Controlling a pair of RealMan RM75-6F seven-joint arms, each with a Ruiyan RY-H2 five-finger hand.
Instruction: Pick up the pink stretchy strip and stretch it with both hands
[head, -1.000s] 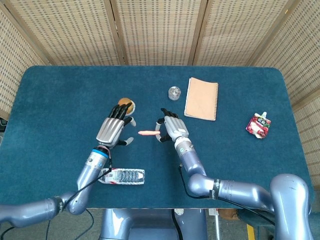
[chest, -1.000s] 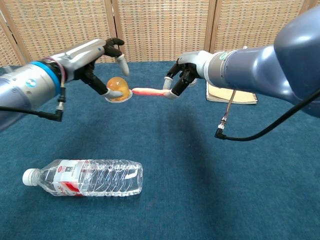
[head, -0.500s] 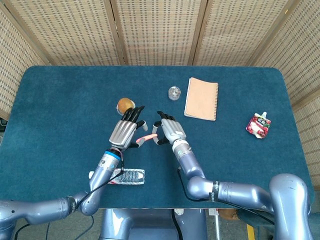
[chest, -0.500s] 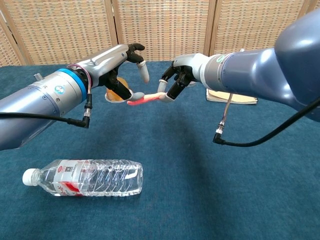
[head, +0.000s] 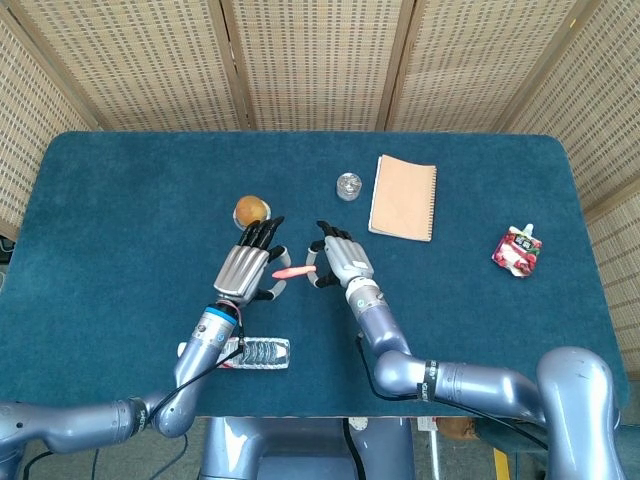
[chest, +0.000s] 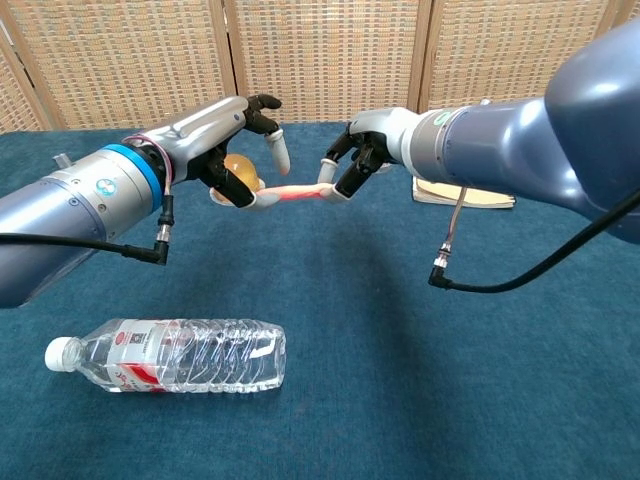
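Observation:
The pink stretchy strip (head: 293, 271) (chest: 295, 193) hangs above the blue table between my two hands. My right hand (head: 338, 258) (chest: 356, 160) pinches its right end between thumb and fingers. My left hand (head: 250, 265) (chest: 232, 160) is at the strip's left end. Its thumb touches that end from below while its other fingers stay spread above, apart from the strip. I see no pinch on the left side. The strip runs almost level from one hand to the other.
An orange round item (head: 251, 209) sits just behind my left hand. A plastic water bottle (head: 245, 352) (chest: 170, 355) lies near the front edge. A small round tin (head: 348, 185), a tan notebook (head: 403, 197) and a red-white pouch (head: 517, 250) lie to the right.
My left hand has moved right to the strip, and its thumb now meets the strip's left end. The strip, drooping half a second ago, lies nearly level. My right hand has barely moved.

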